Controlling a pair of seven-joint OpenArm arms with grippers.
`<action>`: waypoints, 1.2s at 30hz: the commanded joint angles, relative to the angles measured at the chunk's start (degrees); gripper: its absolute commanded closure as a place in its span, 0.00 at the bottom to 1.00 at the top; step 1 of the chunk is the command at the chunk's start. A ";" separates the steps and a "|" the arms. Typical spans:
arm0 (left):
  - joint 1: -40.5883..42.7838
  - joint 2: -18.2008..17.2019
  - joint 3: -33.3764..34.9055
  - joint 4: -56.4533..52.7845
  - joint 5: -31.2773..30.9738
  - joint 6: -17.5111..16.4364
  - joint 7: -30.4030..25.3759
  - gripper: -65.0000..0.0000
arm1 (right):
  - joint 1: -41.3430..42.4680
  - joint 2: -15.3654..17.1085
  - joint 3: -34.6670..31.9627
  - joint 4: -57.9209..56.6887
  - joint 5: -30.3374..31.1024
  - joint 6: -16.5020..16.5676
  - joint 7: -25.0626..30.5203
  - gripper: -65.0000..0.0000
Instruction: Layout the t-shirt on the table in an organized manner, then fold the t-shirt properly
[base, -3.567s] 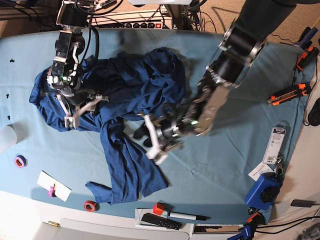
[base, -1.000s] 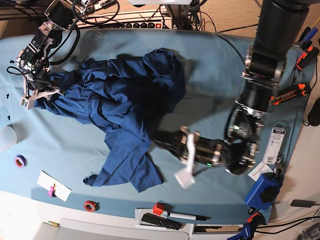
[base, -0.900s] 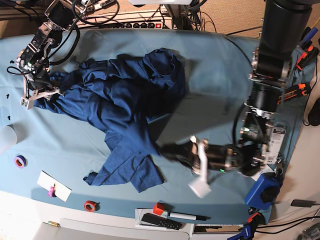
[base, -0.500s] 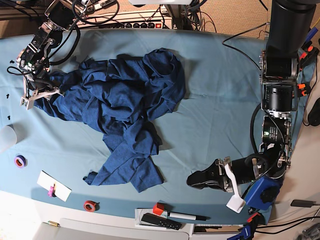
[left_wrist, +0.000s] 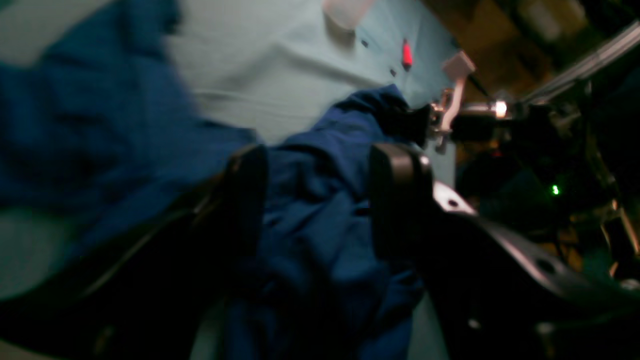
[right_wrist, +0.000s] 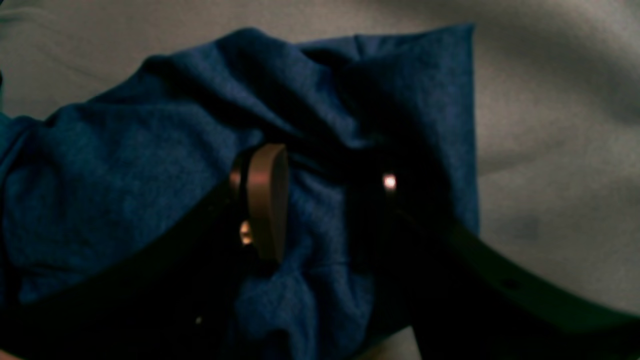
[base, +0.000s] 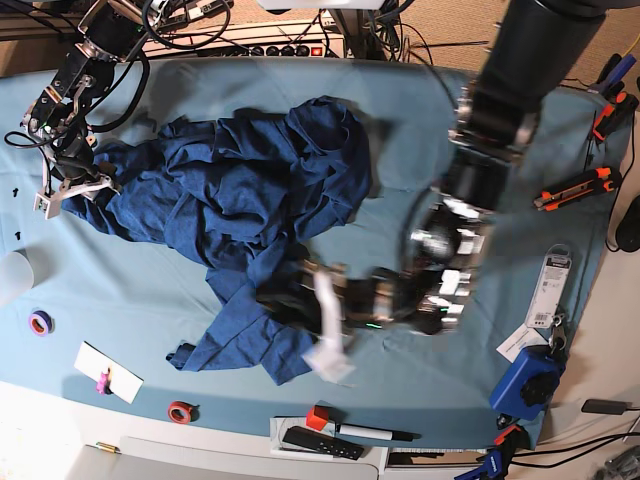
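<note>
Left wrist view: left gripper (left_wrist: 320, 200), jaws well apart, held above the t-shirt (left_wrist: 310, 220), no pinch visible. Right gripper (right_wrist: 320, 210), jaws parted above bunched cloth at the garment's corner. Base view: left arm reaching across the table (base: 420, 130); t-shirt crumpled at centre-left.

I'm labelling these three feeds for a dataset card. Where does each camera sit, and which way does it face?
Base: overhead, looking down on the table, the crumpled t-shirt and both arms.
Left wrist: on the arm at the base view's right, looking along the left gripper, its jaws apart above shirt cloth; the other arm shows beyond.
Right wrist: on the arm at the base view's left, looking along the right gripper, whose fingers are parted above a bunched shirt fold.
Shared: all three show the t-shirt on the teal table.
</note>
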 joint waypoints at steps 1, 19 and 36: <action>-2.03 2.23 1.46 0.96 -0.11 -0.60 -1.36 0.49 | 0.48 0.68 0.02 0.44 0.28 0.07 -0.31 0.64; 2.08 6.49 16.87 0.94 21.00 7.48 -9.57 0.49 | 6.03 2.14 -0.07 0.44 21.14 10.32 -6.40 0.64; 3.08 4.70 16.87 0.94 20.98 7.48 -9.07 0.49 | 8.61 -3.23 -22.36 0.39 1.14 7.08 -2.01 0.92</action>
